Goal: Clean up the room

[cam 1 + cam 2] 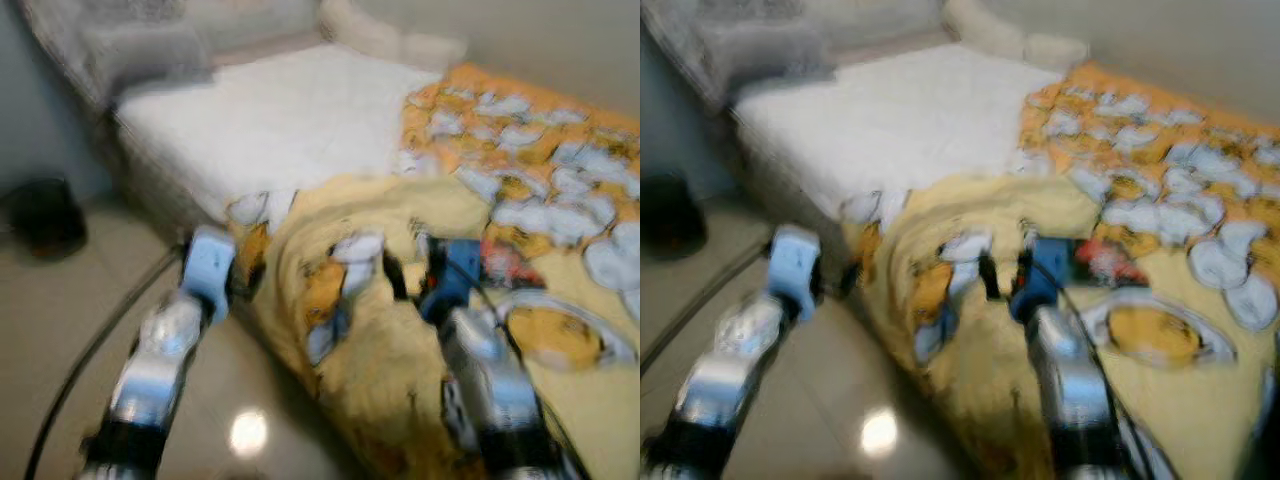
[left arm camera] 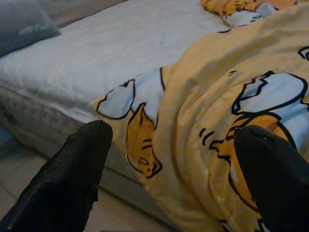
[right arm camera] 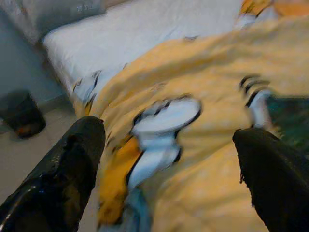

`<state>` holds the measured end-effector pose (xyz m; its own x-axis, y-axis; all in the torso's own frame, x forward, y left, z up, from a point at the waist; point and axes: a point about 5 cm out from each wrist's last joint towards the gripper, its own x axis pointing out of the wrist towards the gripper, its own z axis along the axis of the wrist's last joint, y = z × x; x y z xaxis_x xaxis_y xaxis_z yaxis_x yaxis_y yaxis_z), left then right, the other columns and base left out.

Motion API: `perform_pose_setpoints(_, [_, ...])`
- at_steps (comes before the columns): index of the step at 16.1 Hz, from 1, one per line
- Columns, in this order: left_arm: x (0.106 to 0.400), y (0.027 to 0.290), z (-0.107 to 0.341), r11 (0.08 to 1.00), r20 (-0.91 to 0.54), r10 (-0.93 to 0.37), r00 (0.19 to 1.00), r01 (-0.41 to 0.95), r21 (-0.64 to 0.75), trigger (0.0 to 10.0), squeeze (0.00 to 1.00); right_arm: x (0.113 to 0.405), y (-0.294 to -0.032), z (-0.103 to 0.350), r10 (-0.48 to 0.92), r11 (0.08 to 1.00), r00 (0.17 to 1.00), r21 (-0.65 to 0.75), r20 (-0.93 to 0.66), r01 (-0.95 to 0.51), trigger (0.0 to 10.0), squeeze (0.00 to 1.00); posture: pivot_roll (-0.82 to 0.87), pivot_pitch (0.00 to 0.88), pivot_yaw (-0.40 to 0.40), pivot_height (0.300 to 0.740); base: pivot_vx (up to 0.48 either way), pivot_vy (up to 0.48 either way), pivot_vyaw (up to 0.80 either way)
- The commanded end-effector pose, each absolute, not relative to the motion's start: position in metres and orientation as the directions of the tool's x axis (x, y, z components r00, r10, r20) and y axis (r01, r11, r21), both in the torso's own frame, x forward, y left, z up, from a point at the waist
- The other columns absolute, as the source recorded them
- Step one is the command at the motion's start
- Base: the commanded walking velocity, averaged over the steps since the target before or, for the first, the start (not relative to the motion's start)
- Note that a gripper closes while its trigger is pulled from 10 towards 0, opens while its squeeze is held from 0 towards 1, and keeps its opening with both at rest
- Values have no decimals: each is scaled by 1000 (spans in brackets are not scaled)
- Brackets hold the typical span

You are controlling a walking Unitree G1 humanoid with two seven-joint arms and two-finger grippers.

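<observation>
Blanket (image 1: 400,300) is lying rumpled at frame centre; left gripper (image 2: 174,159) and right gripper (image 3: 169,159), both wide, are apparently approaching; gripping its edge likely comes next.

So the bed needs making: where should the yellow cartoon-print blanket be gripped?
Probably at the yellow cartoon-print blanket's bunched edge draping over the white mattress side, coming from the floor side. Its raised fold suits open fingers; the left gripper already faces it.
</observation>
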<state>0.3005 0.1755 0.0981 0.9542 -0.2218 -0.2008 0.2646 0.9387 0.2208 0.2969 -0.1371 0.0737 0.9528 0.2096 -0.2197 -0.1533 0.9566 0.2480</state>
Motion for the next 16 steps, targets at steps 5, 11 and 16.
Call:
perform_pose_setpoints(5, [303,173,99,942,-210,-208,955,254,221,10000,584,299,-142,77,170,967,959,224,-228,-119,10000,1000,-25,0,-36,740,0,0,0])
perform_pose_setpoints(11, [303,169,100,939,-198,-224,954,266,219,10000,0,299,-149,70,97,979,955,198,-279,-42,10000,0,-20,0,-45,740,0,0,0])
perform_pose_setpoints(16, [302,169,103,944,-178,-243,954,275,184,10000,0,299,-148,69,97,978,951,208,-294,-36,10000,0,-17,0,-46,740,55,0,0])
